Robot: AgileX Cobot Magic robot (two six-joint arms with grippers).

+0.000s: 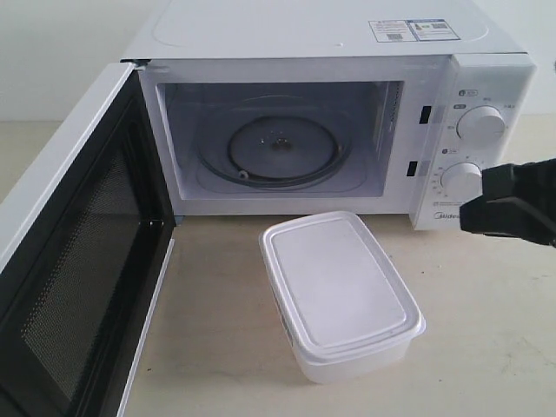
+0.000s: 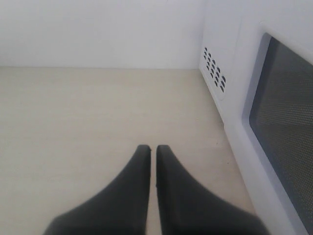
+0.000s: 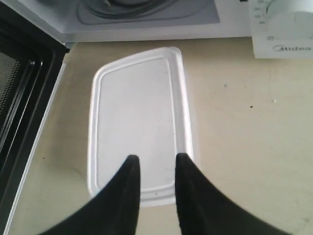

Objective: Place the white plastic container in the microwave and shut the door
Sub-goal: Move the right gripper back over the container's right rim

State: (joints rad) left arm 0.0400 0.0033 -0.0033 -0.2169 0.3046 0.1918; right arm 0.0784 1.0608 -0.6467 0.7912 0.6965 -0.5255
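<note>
With right gripper (image 3: 157, 159) parted, left gripper (image 2: 149, 149) pressed together: best to clasp the white plastic container (image 1: 339, 295) across its long sides under the rim; likely light, slick, flexible.

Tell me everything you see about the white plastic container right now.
The white plastic container is a rectangular, translucent-white box with rounded corners and a flat rimmed lid, closed. It sits upright on the table just before the microwave opening, angled slightly, outside the cavity. Nothing grips it; the right gripper is open.
</note>
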